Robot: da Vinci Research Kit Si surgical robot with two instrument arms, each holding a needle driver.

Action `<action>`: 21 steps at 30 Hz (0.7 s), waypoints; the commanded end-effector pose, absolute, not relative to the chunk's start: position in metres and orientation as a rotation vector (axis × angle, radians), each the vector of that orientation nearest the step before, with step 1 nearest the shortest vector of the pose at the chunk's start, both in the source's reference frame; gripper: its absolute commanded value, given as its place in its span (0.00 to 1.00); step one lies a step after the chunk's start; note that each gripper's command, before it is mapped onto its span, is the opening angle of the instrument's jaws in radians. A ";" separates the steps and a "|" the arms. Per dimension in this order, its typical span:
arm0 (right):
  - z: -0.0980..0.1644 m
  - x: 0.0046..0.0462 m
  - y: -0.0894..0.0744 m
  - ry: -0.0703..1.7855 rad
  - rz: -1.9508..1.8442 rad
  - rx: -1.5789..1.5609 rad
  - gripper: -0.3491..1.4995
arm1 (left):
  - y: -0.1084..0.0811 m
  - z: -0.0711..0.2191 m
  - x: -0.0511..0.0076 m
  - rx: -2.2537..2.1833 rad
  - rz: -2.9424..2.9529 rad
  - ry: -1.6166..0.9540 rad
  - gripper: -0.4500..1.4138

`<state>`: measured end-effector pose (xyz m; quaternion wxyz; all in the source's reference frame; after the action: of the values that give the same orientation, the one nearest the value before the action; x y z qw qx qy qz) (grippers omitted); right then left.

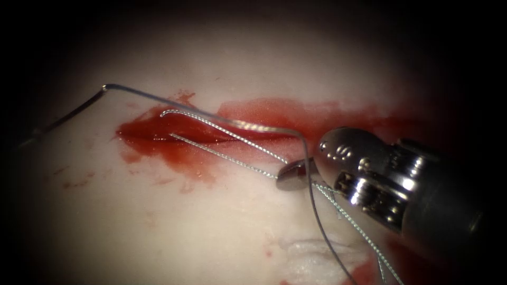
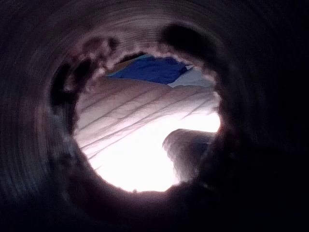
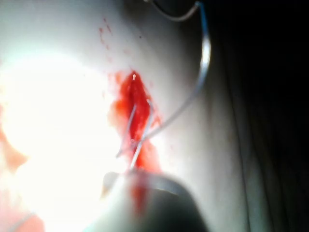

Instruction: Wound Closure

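Your right tool [image 1: 296, 174] sat just off the right end of the cut [image 1: 211, 134], its jaws closed on the braided thread [image 1: 227, 155], whose two strands ran side by side from the jaws leftward over the open wound. A smoother, thicker strand [image 1: 200, 111] arched above the cut and curved down past your tool; whether that was the needle's own curve or plain thread I could not tell, so I could not place the needle for you. The cut lay open and wet with red fluid [image 1: 185, 153], its lips not drawn together, and no finished stitch showed on the tissue [image 1: 158, 227]. By my reading, most of the closure remained ahead of you.
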<state>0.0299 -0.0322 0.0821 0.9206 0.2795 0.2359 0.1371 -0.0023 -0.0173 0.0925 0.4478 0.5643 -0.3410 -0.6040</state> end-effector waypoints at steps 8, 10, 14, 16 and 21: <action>0.082 0.0229 -0.033 0.448 0.364 0.599 0.00 | -0.016 0.092 -0.0028 1.395 -1.491 -0.851 0.00; 0.082 0.0211 -0.034 0.446 0.377 0.606 0.00 | -0.016 0.092 -0.0028 1.395 -1.491 -0.852 0.00; 0.082 0.0174 -0.035 0.430 0.424 0.594 0.00 | -0.016 0.092 -0.0028 1.395 -1.491 -0.852 0.00; 0.082 0.0162 -0.035 0.422 0.436 0.589 0.00 | -0.016 0.092 -0.0028 1.395 -1.491 -0.852 0.00; 0.081 0.0134 -0.035 0.399 0.470 0.597 0.00 | -0.016 0.092 -0.0028 1.395 -1.491 -0.851 0.00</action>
<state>0.0128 -0.0363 0.0811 0.9086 0.2916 0.1899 0.2308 -0.0023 -0.0173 0.0924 0.4475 0.5647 -0.3407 -0.6040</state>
